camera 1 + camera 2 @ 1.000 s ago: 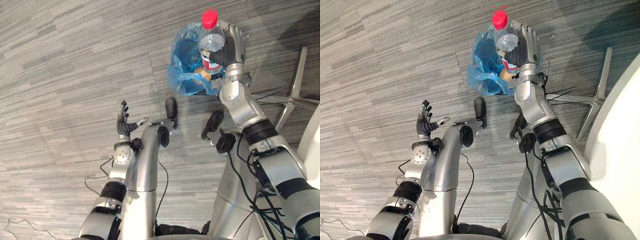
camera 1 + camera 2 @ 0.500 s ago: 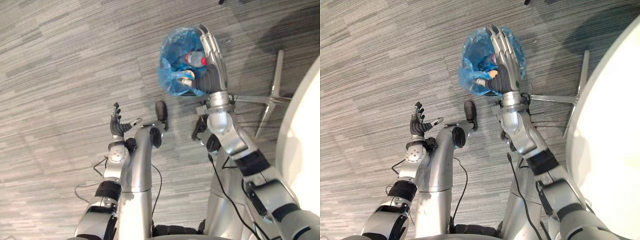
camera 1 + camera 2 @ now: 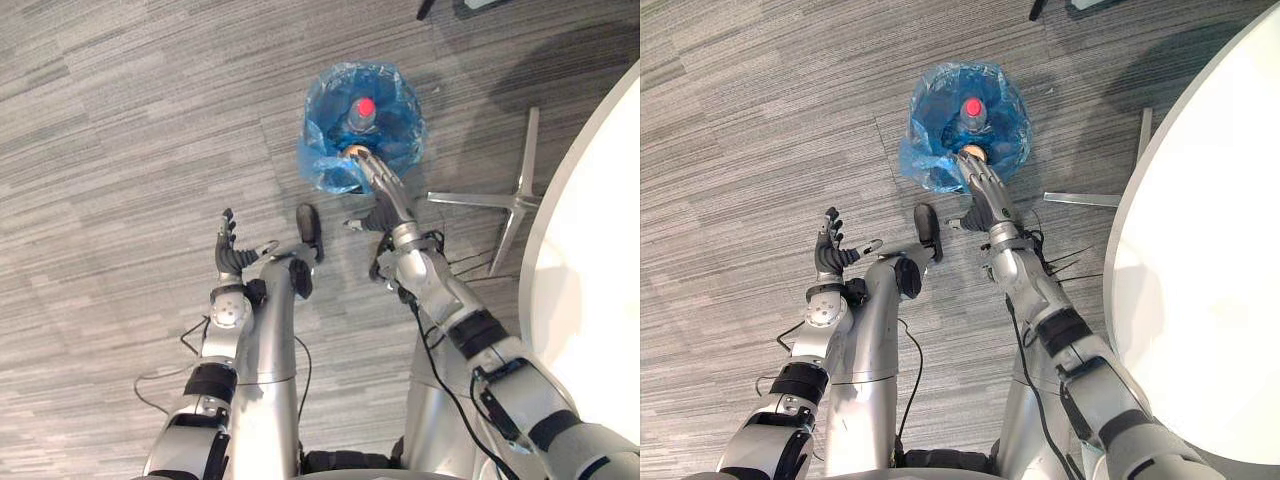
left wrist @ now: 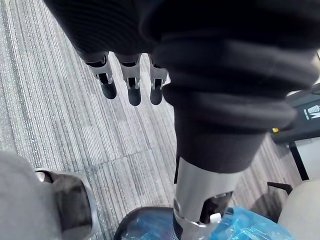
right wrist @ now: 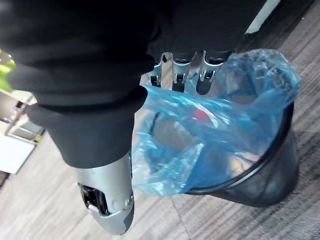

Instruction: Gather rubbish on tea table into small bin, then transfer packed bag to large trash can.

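Bottle (image 3: 358, 114) now sits cap-up in the blue-lined small bin (image 3: 322, 168), upper centre; right hand (image 3: 384, 196) beside its rim has let go, fingers straight, so that item's binned; left hand (image 3: 232, 253) idles open

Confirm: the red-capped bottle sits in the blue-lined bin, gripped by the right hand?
Not gripped. The bottle does sit in the bin, but the right hand is open at the near rim, clear of the bottle, as the left eye view shows.
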Robot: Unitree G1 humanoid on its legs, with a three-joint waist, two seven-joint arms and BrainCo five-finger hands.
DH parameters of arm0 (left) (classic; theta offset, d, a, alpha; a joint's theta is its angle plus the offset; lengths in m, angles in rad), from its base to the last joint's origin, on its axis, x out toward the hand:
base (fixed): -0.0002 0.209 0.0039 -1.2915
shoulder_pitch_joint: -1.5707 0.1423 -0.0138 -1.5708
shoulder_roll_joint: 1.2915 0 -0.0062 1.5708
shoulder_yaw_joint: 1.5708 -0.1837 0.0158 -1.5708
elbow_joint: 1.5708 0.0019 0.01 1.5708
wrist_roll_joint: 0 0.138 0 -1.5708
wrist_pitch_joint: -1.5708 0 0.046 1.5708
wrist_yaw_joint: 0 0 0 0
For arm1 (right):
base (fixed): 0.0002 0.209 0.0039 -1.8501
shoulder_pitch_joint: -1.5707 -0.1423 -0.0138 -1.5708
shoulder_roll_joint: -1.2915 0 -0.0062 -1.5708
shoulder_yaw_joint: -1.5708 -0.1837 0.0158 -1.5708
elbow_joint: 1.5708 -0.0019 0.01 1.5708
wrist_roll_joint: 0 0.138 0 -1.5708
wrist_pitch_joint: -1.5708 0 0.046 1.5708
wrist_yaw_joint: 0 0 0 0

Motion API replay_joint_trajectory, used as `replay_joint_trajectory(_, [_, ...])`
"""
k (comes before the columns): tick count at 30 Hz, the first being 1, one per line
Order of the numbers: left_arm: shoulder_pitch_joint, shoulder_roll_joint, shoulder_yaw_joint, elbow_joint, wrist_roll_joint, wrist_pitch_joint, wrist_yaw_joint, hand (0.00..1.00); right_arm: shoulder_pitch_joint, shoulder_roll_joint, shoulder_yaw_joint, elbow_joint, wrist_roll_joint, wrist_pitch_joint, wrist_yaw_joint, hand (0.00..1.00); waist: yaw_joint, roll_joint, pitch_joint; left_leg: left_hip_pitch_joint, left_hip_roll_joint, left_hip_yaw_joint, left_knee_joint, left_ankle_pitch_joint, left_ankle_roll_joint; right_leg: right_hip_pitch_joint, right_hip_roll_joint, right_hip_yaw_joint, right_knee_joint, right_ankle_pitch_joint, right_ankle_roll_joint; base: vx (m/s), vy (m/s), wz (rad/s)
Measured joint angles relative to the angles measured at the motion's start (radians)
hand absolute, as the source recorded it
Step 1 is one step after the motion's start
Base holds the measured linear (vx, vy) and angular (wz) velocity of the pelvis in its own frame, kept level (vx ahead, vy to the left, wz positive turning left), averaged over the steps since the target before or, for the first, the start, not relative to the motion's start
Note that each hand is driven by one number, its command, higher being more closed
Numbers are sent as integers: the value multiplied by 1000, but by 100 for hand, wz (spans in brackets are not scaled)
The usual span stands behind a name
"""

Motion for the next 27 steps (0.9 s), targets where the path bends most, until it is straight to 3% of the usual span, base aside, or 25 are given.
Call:
replay_joint_trajectory(9, [-57,3,-1,32,-43,10,-32,0,-54,-5,34,70,82,15,65,100,23,7,3,-44,-17,-27,31,1,1,-34,-14,-5,50,-26,0,-59,17,10])
replay_joint_trajectory(16, [-57,-2,0,52,-42,14,-32,0,-11,-8,10,-63,176,-5,66,100,21,5,2,-14,-13,-42,32,6,-7,12,-11,-24,42,-28,-2,-39,16,1])
replay_joint_trajectory(24, [31,-61,-33,80,-8,58,-56,0,237,6,-49,-404,304,-16,80,100,7,0,-4,250,-15,-37,-67,3,-3,287,2,-49,-73,-24,-6,-10,-5,3])
replay_joint_trajectory(27, [133,-55,-59,68,14,69,-76,0,398,54,-43,-504,350,-26,111,100,-2,-34,-38,404,-23,-18,-152,7,-9,430,5,-54,-150,-20,-7,59,-67,2])
